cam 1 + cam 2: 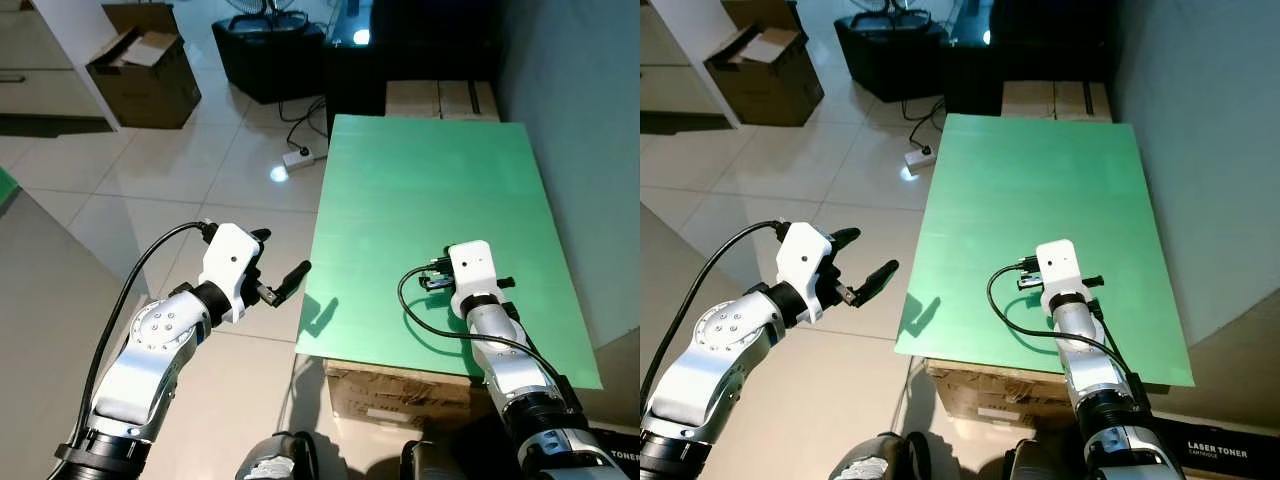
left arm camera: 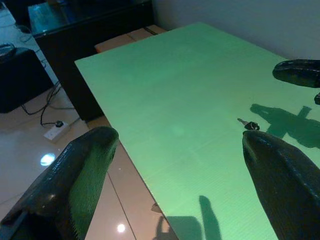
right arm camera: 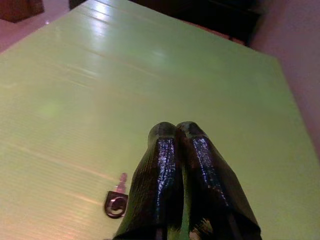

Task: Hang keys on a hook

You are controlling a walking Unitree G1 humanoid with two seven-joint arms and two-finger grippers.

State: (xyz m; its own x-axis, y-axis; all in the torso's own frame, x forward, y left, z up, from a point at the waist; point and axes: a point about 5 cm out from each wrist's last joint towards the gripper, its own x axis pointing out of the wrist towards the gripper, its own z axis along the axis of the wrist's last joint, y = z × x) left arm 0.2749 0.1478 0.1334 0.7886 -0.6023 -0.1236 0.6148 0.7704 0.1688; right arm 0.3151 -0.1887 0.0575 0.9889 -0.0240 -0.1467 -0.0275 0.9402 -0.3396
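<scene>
1. Key [image 3: 117, 199] flat on green worktop [image 1: 430, 190], near its front part, just beside right claw [image 3: 176, 131], not touching it. Tiny in left wrist view too.
2. Right claw low over worktop, fingers pressed together, nothing between them.
3. Left claw [image 1: 283, 262] held off worktop's left edge above tiled floor [image 1: 150, 170], fingers spread wide, nothing held.
4. Key: small, metal, dark round head with short pale blade. Probably light, stiff, thin, slippery; lying flush on surface, so likely hard to pinch from above. Best hold judged to be across round head, or by sliding it to worktop edge first.
5. Worktop: matte green sheet with faint ribbed lines, rectangular, resting on cardboard boxes [image 1: 400, 395].
6. Fingers: long, black, rubbery-looking texture, rounded tips.
7. No hook visible; cannot tell where hanging spot is.
8. Around: glossy pale floor tiles, open cardboard box [image 1: 145, 70], power strip [image 1: 298, 156] with cable on floor, grey wall [image 1: 590, 150] to the right.
</scene>
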